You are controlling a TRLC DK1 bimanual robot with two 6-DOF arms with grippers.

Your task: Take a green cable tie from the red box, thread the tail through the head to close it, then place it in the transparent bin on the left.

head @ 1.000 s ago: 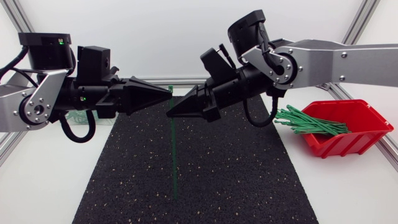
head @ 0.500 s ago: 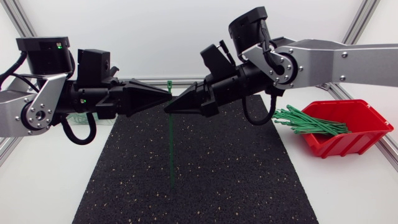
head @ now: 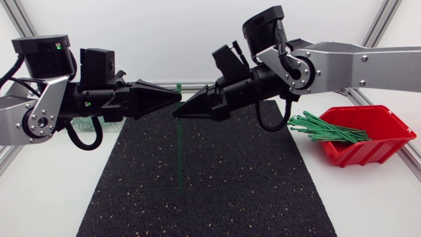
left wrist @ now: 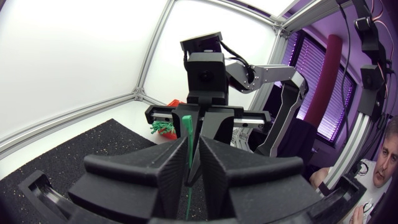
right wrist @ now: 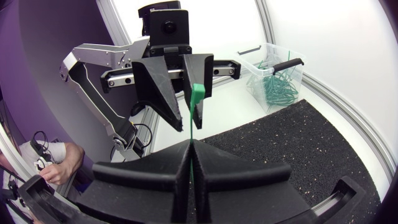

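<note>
**Green cable tie** (head: 181, 151): held upright in the air over the middle of the black mat (head: 217, 197). Head end up, tail hanging straight down toward the mat.

**Right gripper** (right wrist: 190, 152): fingers pressed together on the strap a little below the head. In the right wrist view the strap rises out of the seam between the two wedges, and the head stands clear above their tips. This claw has hold of the tie.

**Left gripper** (left wrist: 193, 149): meets the right one almost tip to tip, sitting just above it in the head view. Its fingers are parted by a narrow slot. The upper strap stands in that slot against one finger, with a dark gap to the other, so it is not clamped. The tie's head pokes up past these fingertips.

**Red box** (head: 375, 145): on the table to the right of the mat, well apart from both claws. A bundle of green ties (head: 325, 130) lies in it, ends sticking out over the rim toward the mat.

**Transparent bin** (right wrist: 273, 71): off the mat at the far left, behind the left arm. It has green ties inside and a black bar at its top. In the head view it is mostly hidden by the arm.

**Markings:** a small green light (head: 61, 45) on the left arm's upper housing. Any print is too small to tell.
</note>
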